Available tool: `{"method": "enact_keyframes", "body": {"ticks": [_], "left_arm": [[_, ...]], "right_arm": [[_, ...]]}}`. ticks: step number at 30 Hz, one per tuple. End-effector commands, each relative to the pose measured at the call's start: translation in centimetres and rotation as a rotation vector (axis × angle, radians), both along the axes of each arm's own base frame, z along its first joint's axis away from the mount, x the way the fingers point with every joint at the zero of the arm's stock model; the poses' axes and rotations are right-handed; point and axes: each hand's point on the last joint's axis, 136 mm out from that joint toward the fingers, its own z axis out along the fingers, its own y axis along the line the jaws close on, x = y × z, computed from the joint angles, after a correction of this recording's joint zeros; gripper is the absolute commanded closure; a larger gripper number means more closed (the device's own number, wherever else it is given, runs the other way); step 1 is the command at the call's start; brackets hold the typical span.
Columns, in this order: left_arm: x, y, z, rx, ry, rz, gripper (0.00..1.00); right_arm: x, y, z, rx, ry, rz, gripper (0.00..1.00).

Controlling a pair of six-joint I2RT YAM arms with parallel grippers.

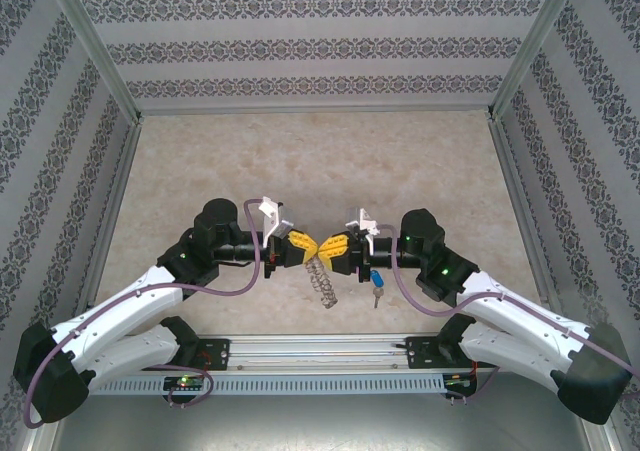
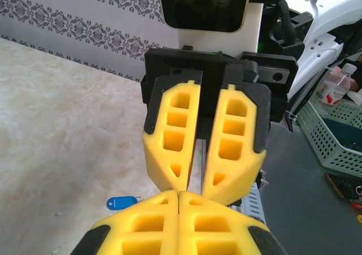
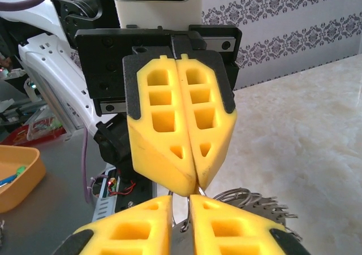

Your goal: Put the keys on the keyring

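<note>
My two grippers meet tip to tip above the near middle of the table. The left gripper (image 1: 311, 245) (image 2: 179, 194) (image 3: 195, 188) is shut on a thin wire loop of the keyring (image 1: 323, 283) (image 3: 266, 203). The right gripper (image 1: 323, 247) (image 3: 181, 203) (image 2: 195, 182) stands nearly shut. Between its fingers is a flat grey metal piece with a hole that the loop passes through; it looks like the keyring's rim. The ring hangs below the fingertips, clear of the table. A key with a blue cap (image 1: 377, 294) (image 2: 121, 202) lies on the table under the right arm.
Patterned walls close in the table on three sides. A metal rail (image 1: 320, 349) runs along the near edge between the arm bases. Off the table stand a green basket (image 2: 334, 136), a plastic bottle (image 2: 338, 82) and an orange tray (image 3: 17, 173).
</note>
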Motion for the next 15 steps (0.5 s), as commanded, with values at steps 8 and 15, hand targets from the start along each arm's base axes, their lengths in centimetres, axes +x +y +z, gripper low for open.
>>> {"method": "enact_keyframes", "body": {"ticks": [8, 15], "left_arm": [[-1.35, -0.47, 3.72, -0.077, -0.093, -0.076, 1.0], [-1.46, -0.49, 3.53, -0.071, -0.089, -0.081, 1.0]], "right_arm": [[-0.13, 0.16, -0.64, -0.011, -0.02, 0.022, 0.85], [0.06, -0.03, -0.61, -0.005, -0.034, 0.0, 0.82]]}}
